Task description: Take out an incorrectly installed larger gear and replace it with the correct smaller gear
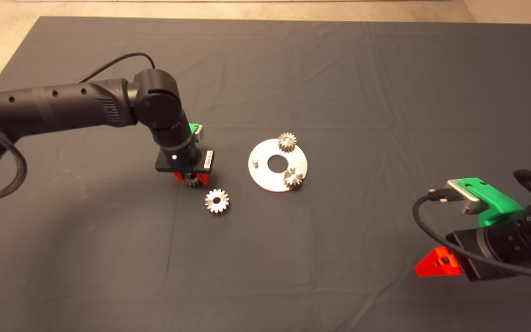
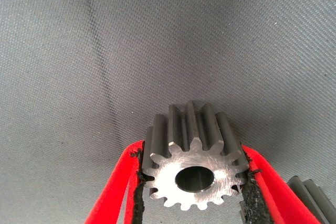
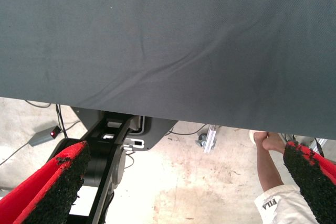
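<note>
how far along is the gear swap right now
Done: the larger gear lies loose on the mat, off the round plate, whose bare pin stands free. In hand: the left gripper is shut on the smaller gear just left of the larger one. Left: carrying it to that pin and seating it beside the two mounted gears. The right gripper waits open at the lower right.

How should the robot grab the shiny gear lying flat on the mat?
Come straight down from above and pinch the larger gear across its toothed rim, one finger on each side. It lies flat on the dark mat with open space around it, so its tall toothed side is the part to squeeze. The left claw is busy with the smaller gear.
</note>
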